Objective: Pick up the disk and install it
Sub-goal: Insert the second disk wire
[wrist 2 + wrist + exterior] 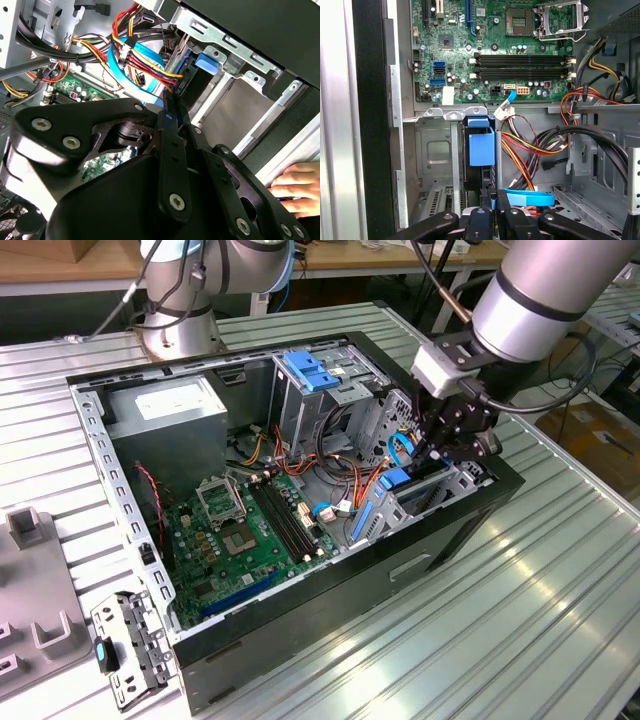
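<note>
Gripper (437, 452): lowered into the open computer case (470, 530), fingers pinched on the disk's top edge
Disk (481, 145): upright in the drive bay (436, 155), blue rail showing
Hand (295, 187): resting outside the case wall

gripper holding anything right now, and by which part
Seemingly the disk: the gripper fingers pinch its near end, the rest sits inside the drive bay.

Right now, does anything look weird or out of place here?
Yes. In the second wrist view a person's hand lies by the open black computer case, near the black gripper: odd beside a robot arm.
</note>
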